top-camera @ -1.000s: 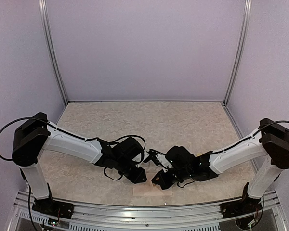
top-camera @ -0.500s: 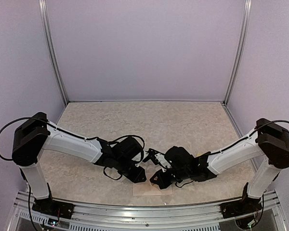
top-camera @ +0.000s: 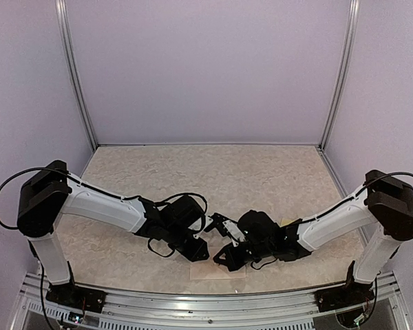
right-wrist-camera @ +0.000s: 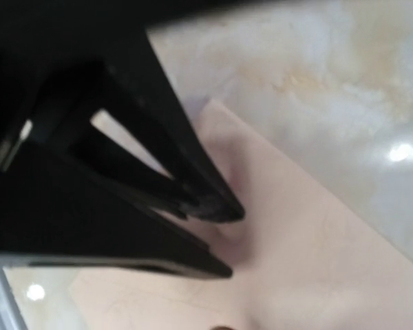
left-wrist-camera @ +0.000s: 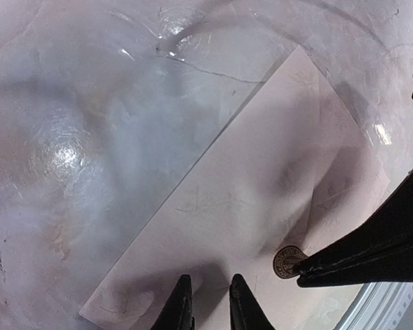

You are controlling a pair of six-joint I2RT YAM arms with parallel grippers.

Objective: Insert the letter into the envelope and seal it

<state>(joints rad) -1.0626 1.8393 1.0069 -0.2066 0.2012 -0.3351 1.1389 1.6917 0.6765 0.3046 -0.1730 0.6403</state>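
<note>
Arms from both sides meet low over the near edge of a marbled table [top-camera: 213, 172] in the overhead view. The left gripper [top-camera: 198, 251] and right gripper [top-camera: 224, 259] hang close together above a pale pink envelope [top-camera: 218, 272], which lies flat and is mostly hidden under them.

Left wrist view: the envelope [left-wrist-camera: 248, 192] lies flat at an angle, its flap apparently folded down. A round brown sticker [left-wrist-camera: 286, 262] is held over it. The right gripper's closed tip grips the sticker's edge. The left gripper [left-wrist-camera: 208, 306] has a narrow gap, holds nothing, and sits at the envelope's near edge.

Right wrist view: the left gripper's blurred black fingers, slightly parted, point down onto the envelope [right-wrist-camera: 310, 275].

No letter shows, so it is probably inside. Sealing looks nearly done; pressing the sticker on seems to be what remains.
</note>
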